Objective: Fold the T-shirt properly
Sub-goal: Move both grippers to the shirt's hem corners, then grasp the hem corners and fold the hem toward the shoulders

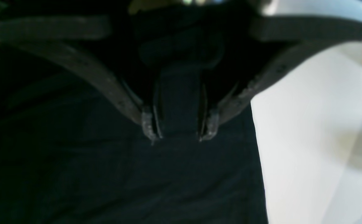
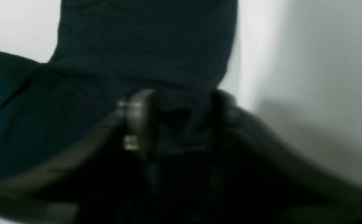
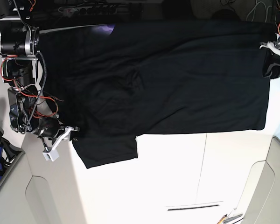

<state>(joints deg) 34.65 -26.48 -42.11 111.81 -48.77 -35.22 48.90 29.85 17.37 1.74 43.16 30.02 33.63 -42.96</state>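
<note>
Black cloth fills the near field in both wrist views. Left gripper: fingers spread apart, tips down but well above the T-shirt; a dark strip sits between the two tips, but too blurred to tell if it's cloth or gripper body, so can't confirm a grip. White table shows at 3 o'clock of that view, with the shirt edge running top to bottom just right of the gripper. Right gripper: fingers closing in on a bunched fold of the shirt, fabric between them but not yet pinched, flat cloth extending toward 12 o'clock and bare table at 3 o'clock. Base view: T-shirt lies spread across the upper half of the table, one sleeve sticking out toward 7 o'clock. Right gripper sits at the shirt's 9 o'clock edge beside that sleeve; left gripper is at the 3 o'clock edge, mostly cut off by the frame.
</note>
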